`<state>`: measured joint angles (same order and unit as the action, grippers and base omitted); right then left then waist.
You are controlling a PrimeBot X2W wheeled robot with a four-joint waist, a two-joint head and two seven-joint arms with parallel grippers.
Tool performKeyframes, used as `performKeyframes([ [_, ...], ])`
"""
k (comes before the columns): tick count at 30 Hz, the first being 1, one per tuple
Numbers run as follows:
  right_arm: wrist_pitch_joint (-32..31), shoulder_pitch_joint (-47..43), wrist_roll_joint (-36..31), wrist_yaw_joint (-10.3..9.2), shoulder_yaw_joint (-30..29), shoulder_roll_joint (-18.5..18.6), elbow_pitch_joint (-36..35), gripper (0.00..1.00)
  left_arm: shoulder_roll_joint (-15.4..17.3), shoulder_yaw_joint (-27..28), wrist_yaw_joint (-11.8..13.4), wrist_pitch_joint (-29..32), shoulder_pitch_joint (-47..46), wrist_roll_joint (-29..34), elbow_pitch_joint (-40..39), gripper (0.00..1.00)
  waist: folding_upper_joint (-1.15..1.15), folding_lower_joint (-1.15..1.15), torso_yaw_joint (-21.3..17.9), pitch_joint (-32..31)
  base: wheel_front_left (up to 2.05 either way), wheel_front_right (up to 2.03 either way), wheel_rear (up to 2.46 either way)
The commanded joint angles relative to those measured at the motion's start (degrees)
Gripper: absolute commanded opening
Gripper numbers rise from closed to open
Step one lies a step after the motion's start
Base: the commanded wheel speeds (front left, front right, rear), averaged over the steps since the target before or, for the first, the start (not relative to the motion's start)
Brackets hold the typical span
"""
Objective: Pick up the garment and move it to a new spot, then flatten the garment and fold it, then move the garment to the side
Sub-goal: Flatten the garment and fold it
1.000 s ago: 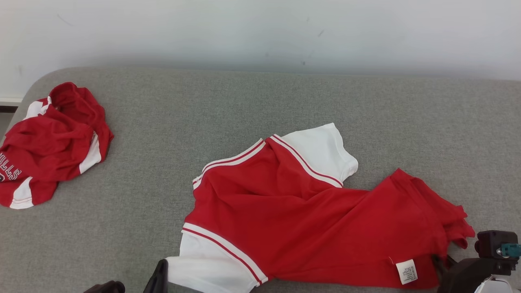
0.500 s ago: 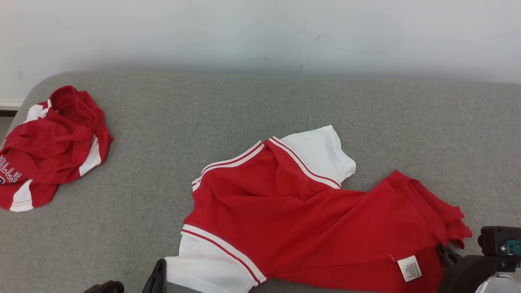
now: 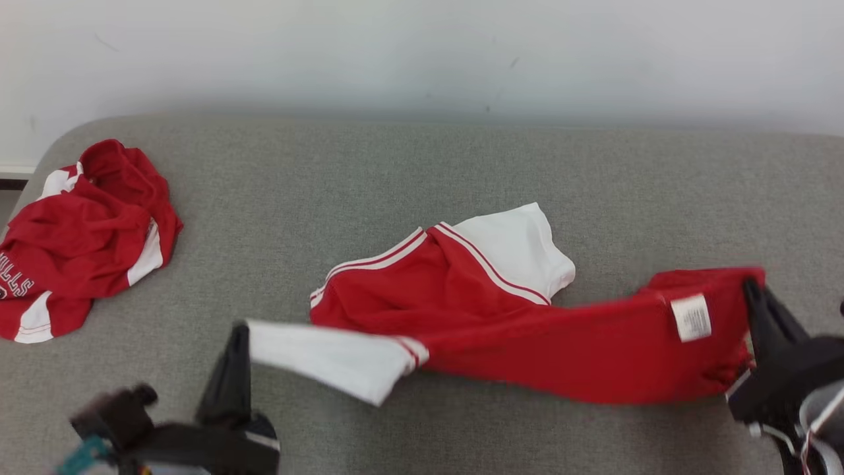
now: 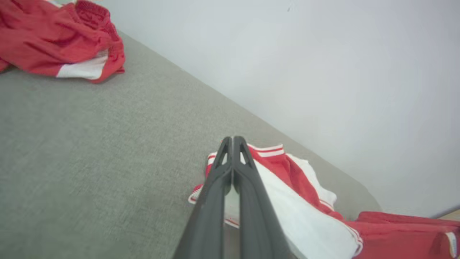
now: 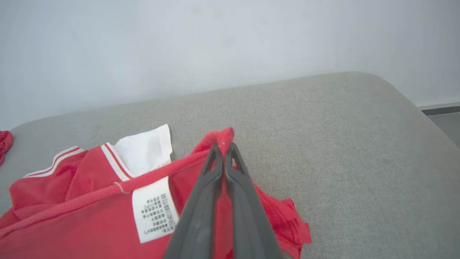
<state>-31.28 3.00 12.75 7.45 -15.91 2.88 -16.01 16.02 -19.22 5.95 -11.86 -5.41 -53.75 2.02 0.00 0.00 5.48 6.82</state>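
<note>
Red-and-white garment (image 3: 501,316) held taut above the grey cushion (image 3: 395,171) by two closed grippers.
The left gripper (image 3: 240,330) pinches its white corner and the right gripper (image 3: 752,289) its red end, care label (image 3: 690,317) showing, likely to pull out wrinkles. Its far half rests mid-cushion, and a crumpled spare garment (image 3: 86,231) lies at the cushion's left end.

Grey upholstered surface (image 3: 369,171), white wall (image 3: 422,53)

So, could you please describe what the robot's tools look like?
The left tool and right tool each have two long, dark grey fingers tapering to tips, with cut-out slots near the ends. Their mounts are black; a teal connector sits by the left, pale cables by the right.
</note>
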Motion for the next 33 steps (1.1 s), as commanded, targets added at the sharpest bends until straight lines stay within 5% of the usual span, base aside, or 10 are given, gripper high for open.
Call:
performKeyframes([
  [1, 0.46, 2.34, 0.53, 0.06, 0.93, -0.01, -0.13, 0.00, 0.26, 0.79, -0.50, 0.46, -2.12, -0.82, -1.33, 0.00, 0.00, 0.00, -0.28, 0.89, 0.00, 0.00, 0.00],
  [6, -1.16, 16.20, 3.35, 0.06, 6.13, 0.65, 3.51, 0.00, 2.02, 3.87, -1.52, 7.73, -14.30, -6.13, -7.01, 0.00, 0.00, 0.00, -2.03, 5.82, 0.00, 0.00, 0.00],
  [11, -1.44, 34.99, 4.92, 0.06, 10.20, 4.17, 11.28, 0.00, 3.79, 7.29, 1.36, 16.48, -31.57, -10.70, -6.46, 0.00, 0.00, 0.00, -4.38, 14.67, 0.00, 0.00, 0.00],
  [17, 4.49, 53.33, 1.56, 0.06, 10.60, 4.65, 21.86, 0.00, 5.75, 10.74, 2.75, 17.26, -49.52, -9.41, -2.95, 0.00, 0.00, 0.00, -6.81, 22.62, 0.00, 0.00, 0.00],
  [21, 17.30, 67.19, -4.38, 0.06, 8.63, 2.97, 30.28, 0.00, 7.23, 10.75, 0.88, 11.96, -65.00, -2.86, 3.51, 0.00, 0.00, 0.00, -8.71, 25.25, 0.00, 0.00, 0.00],
  [26, 30.75, 75.51, -10.76, 0.06, 5.94, 1.85, 35.12, 0.00, 4.55, 12.16, -2.23, 0.98, -75.85, 0.87, 6.83, 0.00, 0.00, 0.00, -9.66, 25.24, 0.00, 0.00, 0.00],
  [33, 40.82, 74.38, -20.85, 0.06, 7.07, 4.53, 41.45, 0.00, -0.37, 14.88, -10.78, -3.29, -74.90, 3.98, 8.88, 0.00, 0.00, 0.00, -9.90, 25.32, 0.00, 0.00, 0.00],
])
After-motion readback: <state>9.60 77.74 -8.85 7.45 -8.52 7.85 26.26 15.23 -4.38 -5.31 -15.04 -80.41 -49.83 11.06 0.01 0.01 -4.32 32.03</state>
